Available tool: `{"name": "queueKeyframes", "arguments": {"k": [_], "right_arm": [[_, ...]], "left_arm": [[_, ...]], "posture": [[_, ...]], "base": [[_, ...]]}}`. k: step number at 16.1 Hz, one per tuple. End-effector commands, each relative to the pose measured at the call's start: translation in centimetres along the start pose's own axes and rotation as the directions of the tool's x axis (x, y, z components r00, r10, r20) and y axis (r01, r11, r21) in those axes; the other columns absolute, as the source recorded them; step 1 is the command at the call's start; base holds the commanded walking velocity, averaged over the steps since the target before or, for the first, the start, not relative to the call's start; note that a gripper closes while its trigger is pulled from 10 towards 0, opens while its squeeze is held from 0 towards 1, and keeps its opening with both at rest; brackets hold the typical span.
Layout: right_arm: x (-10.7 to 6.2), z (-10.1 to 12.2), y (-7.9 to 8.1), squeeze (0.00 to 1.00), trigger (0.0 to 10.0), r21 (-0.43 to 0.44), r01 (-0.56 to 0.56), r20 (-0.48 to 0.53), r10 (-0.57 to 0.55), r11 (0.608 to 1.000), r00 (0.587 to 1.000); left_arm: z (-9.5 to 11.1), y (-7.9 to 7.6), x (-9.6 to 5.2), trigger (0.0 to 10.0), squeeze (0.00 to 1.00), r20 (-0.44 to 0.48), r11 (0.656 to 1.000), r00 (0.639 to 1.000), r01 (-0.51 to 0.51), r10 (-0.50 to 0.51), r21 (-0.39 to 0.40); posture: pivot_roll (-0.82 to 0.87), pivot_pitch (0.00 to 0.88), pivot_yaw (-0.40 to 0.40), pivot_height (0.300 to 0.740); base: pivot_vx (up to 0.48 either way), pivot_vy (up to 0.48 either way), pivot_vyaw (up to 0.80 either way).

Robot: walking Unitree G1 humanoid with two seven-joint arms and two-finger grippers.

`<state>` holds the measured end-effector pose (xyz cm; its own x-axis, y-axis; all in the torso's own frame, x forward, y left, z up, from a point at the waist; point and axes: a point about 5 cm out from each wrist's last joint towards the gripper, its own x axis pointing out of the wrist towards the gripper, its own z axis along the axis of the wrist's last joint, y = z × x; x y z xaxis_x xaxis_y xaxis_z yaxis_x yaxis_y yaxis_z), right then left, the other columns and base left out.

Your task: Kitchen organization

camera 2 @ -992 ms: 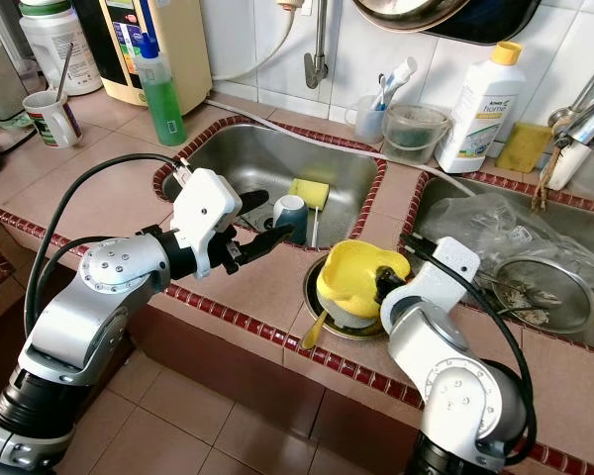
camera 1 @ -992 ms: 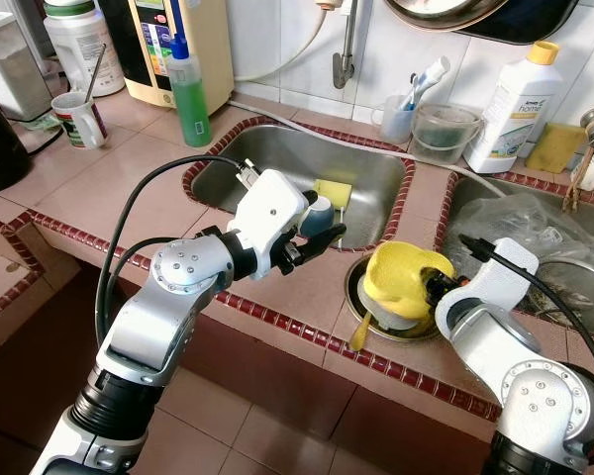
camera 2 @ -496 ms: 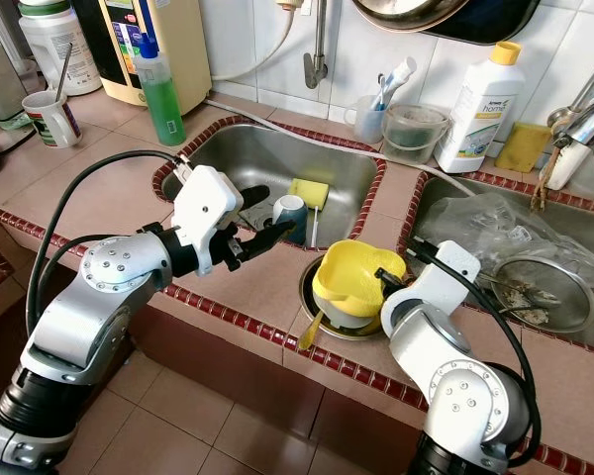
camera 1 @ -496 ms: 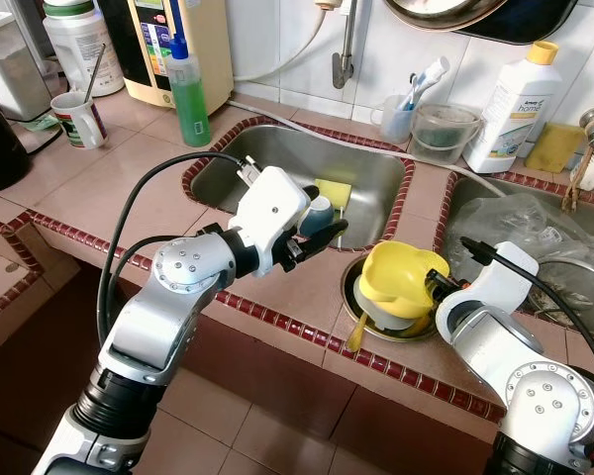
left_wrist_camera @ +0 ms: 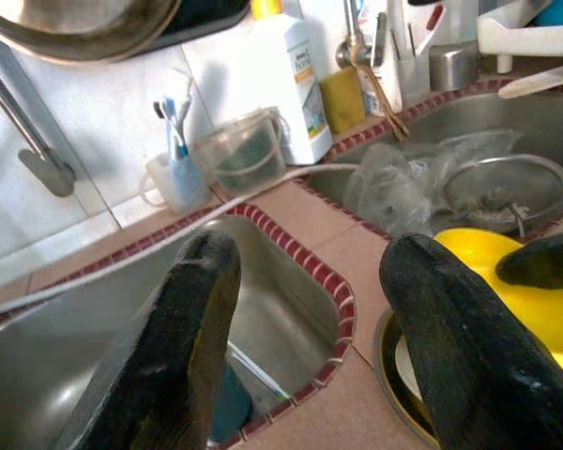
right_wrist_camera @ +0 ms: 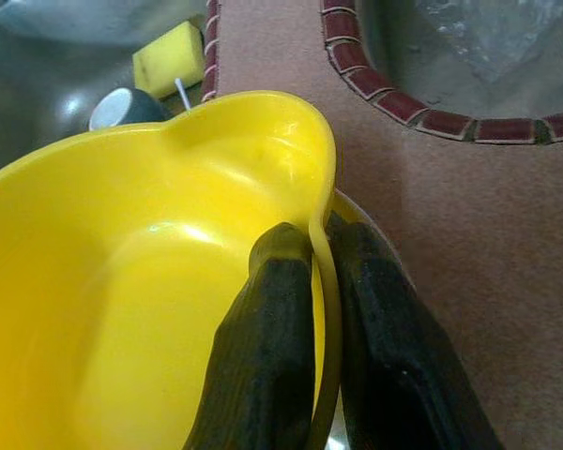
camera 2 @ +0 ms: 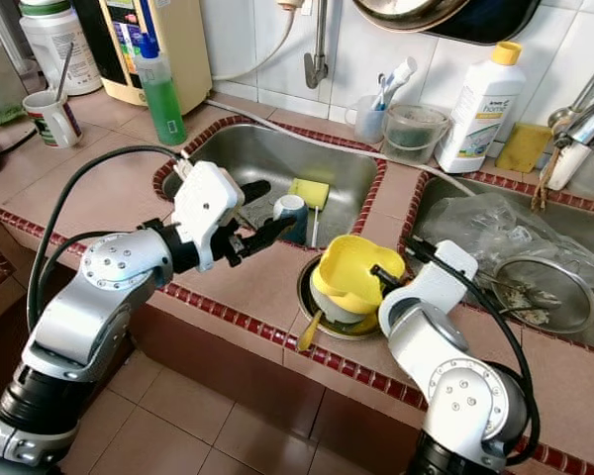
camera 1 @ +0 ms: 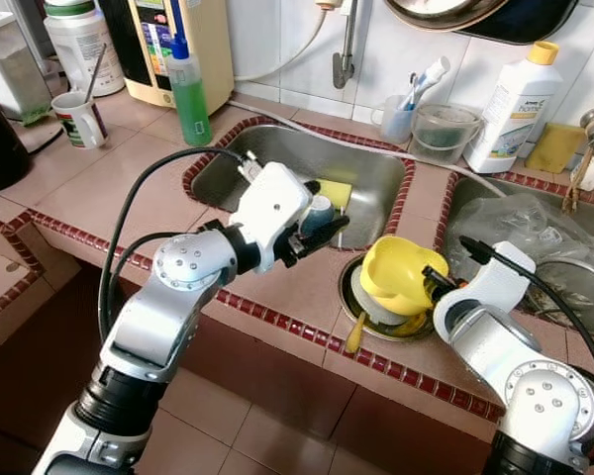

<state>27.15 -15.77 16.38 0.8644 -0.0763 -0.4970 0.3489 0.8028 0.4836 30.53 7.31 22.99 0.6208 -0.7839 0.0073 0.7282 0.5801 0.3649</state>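
Observation:
A yellow plastic bowl [camera 1: 394, 273] is tilted over a round metal dish [camera 1: 356, 315] on the tiled counter between two sinks. My right gripper [camera 1: 434, 285] is shut on the bowl's rim, one finger inside and one outside, as the right wrist view shows at the gripper [right_wrist_camera: 321, 262]. A yellow utensil handle [camera 1: 354, 334] pokes out from under the bowl. My left gripper [camera 2: 267, 208] is open, hovering over the front edge of the left sink [camera 1: 206, 170]. Just beyond it, a blue cup [camera 2: 290, 214] and a yellow sponge [camera 1: 335, 190] lie in that sink.
A green soap bottle [camera 1: 190, 94] and a mug with a spoon [camera 1: 79, 119] stand at the back left. A toothbrush cup [camera 1: 396, 119], a plastic tub [camera 1: 445, 129] and a white detergent bottle [camera 1: 510, 104] line the wall. The right sink [camera 1: 535, 237] holds a plastic bag and a strainer.
The yellow bowl has turned in my right gripper and shifted a little left, its opening now facing more upward. My left gripper edged slightly toward the sink.

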Motion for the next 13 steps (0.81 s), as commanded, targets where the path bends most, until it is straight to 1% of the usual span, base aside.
{"name": "queueKeyframes", "arguments": {"k": [1,5,6,7,9,10,11,12,13], "right_arm": [[0.1,-0.2,1.1,0.0,0.0,0.056,-0.055,0.01,0.055,0.997,0.998],[-0.5,0.9,1.9,0.0,0.0,0.034,-0.129,0.093,0.125,0.991,0.988],[-0.6,1.3,2.1,0.0,0.0,0.025,-0.146,0.12,0.142,0.989,0.983],[-0.9,2.2,2.7,0.0,0.0,0.016,-0.18,0.169,0.174,0.984,0.97],[-0.8,3.4,3.0,0.0,0.0,0.005,-0.196,0.229,0.19,0.981,0.955],[-0.6,4.1,3.0,0.0,0.0,-0.003,-0.203,0.26,0.196,0.979,0.945],[-0.5,4.4,3.0,0.0,0.0,-0.007,-0.204,0.275,0.198,0.979,0.941],[-0.3,5.3,3.0,0.0,0.0,-0.03,-0.206,0.319,0.204,0.978,0.925],[-0.1,5.9,2.9,0.0,4.2,-0.056,-0.205,0.349,0.211,0.977,0.913]], "left_arm": [[0.1,0.1,0.2,10.0,0.0,0.003,1.0,1.0,-0.004,0.004,0.012],[0.0,0.2,0.3,10.0,0.0,0.007,1.0,1.0,-0.011,0.011,0.012],[0.0,0.2,0.3,10.0,0.0,0.006,1.0,1.0,-0.014,0.014,0.009],[-0.2,0.3,0.4,10.0,0.0,0.007,1.0,1.0,-0.022,0.022,-0.003],[-0.3,0.6,0.6,10.0,0.0,0.008,0.998,0.999,-0.053,0.053,-0.028],[-0.4,0.9,0.7,10.0,0.0,0.009,0.995,0.997,-0.082,0.082,-0.055],[-0.5,1.1,0.7,10.0,0.0,0.008,0.993,0.995,-0.095,0.096,-0.064],[-0.6,1.6,0.8,10.0,0.0,0.0,0.988,0.99,-0.139,0.14,-0.073],[-0.9,2.1,0.9,10.0,0.0,-0.012,0.982,0.985,-0.174,0.174,-0.079]], "posture": [[-0.07,0.039,-0.04,0.74],[-0.07,0.026,-0.039,0.74],[-0.07,0.024,-0.039,0.74],[-0.07,0.017,-0.039,0.74],[-0.07,0.005,-0.038,0.74],[-0.07,0.001,-0.038,0.74],[-0.07,0.0,-0.039,0.74],[-0.07,0.0,-0.038,0.74],[-0.07,0.0,-0.038,0.74]], "base": [[0.0,0.0,0.0],[0.0,0.0,0.0],[0.0,0.0,0.0],[0.0,0.0,0.0],[0.0,0.0,0.0],[0.0,0.0,0.0],[0.0,0.0,0.0],[0.0,0.0,0.0],[0.0,0.0,0.0]]}}
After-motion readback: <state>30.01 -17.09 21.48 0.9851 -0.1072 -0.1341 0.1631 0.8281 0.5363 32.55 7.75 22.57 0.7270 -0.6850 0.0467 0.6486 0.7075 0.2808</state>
